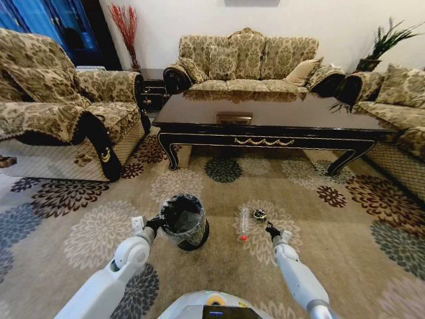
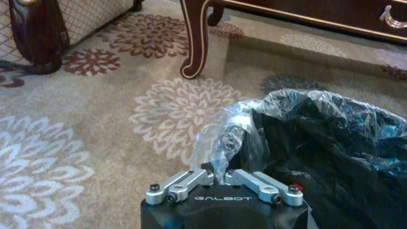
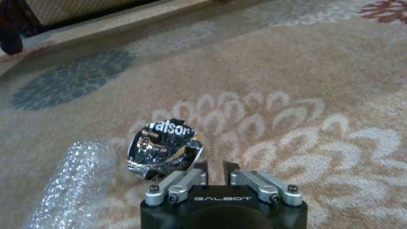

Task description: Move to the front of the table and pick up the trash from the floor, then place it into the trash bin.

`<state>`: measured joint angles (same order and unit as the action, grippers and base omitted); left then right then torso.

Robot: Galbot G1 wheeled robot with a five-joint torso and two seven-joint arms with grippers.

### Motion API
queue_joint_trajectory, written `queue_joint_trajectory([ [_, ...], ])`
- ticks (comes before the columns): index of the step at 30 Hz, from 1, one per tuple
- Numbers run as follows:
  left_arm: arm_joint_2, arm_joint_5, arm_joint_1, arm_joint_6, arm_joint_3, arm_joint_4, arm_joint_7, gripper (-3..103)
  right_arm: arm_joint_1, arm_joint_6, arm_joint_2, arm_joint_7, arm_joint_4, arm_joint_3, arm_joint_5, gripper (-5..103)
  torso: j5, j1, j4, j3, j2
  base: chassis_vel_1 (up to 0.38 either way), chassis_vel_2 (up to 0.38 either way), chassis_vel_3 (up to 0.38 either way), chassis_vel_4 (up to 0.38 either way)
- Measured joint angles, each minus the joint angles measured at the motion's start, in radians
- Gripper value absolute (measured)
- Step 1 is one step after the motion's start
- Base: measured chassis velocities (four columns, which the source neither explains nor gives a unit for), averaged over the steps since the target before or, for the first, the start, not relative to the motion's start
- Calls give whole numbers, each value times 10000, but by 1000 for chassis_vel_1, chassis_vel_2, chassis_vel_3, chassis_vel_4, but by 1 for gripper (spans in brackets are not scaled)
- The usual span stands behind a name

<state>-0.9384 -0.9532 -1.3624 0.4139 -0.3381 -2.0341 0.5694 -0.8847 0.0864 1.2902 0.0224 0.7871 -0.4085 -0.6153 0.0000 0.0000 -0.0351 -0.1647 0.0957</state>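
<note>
The black trash bin (image 1: 183,222) with its crinkled grey liner stands on the carpet in front of the dark table (image 1: 265,114). My left gripper (image 1: 154,224) is shut on the liner's folded edge at the bin's rim (image 2: 229,143), on the bin's left side. Right of the bin lies a clear bottle with a red cap (image 1: 244,223), seen close up as a bubbly clear tube (image 3: 70,186). A shiny crumpled wrapper (image 1: 259,214) (image 3: 162,145) sits just beyond it. My right gripper (image 1: 269,230) (image 3: 215,166) is low over the carpet, shut on nothing, just short of the wrapper.
A patterned sofa (image 1: 60,113) flanks the left side, another (image 1: 246,60) stands behind the table, and a third (image 1: 398,113) is on the right. The table's curved leg (image 2: 194,43) rises a short way beyond the bin. Open flowered carpet (image 1: 345,252) spreads around both arms.
</note>
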Motion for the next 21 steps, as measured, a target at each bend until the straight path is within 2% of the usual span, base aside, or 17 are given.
queue_joint_trajectory([
  [2, 51, 33, -19, -4, 3, -5, -4, 3, -32, -51, 56, 23, 229, -18, -180, 25, 0, 0, 0, 0, 0, 0, 0, 0, 0],
  [3, 51, 33, -19, -4, 3, -5, -4, 3, -32, -51, 56, 23, 229, -18, -180, 25, 0, 0, 0, 0, 0, 0, 0, 0, 0],
  [7, 112, 62, -9, -9, 3, -28, -8, 3, 83, -178, 230, -2, 285, -111, -557, 46, 1, 0, -2, 0, 1, 0, 0, 0, 0],
  [9, 116, 62, -8, -10, 3, -37, -10, 3, 110, -200, 251, -10, 285, -145, -670, 46, -1, 0, -2, 0, 1, 0, 0, 0, 0],
  [13, 142, 68, -11, -15, 0, -43, -16, 3, 143, -293, 356, -84, 496, -410, -1291, 68, -1, 0, -1, 0, 0, 0, 0, 0, 0],
  [15, 137, 69, -1, -17, 11, -33, -18, 3, 121, -296, 365, -96, 576, -446, -1373, 68, -2, 0, -2, 0, 1, 0, 0, 0, 0],
  [16, 125, 77, 33, -22, 44, -5, -18, 3, 58, -301, 371, -121, 710, -475, -1470, 79, 0, 0, -1, 0, 1, 0, 0, 0, 0],
  [18, 117, 81, 47, -27, 63, 5, -18, 3, 34, -305, 374, -127, 757, -486, -1498, 79, 0, 0, -1, 0, 0, 0, 0, 0, 0],
  [21, 75, 146, 147, -74, 236, 86, -15, 3, 49, -517, 566, -378, 966, -737, -1988, 94, -2, 0, 2, 0, 1, 0, 0, 0, 0],
])
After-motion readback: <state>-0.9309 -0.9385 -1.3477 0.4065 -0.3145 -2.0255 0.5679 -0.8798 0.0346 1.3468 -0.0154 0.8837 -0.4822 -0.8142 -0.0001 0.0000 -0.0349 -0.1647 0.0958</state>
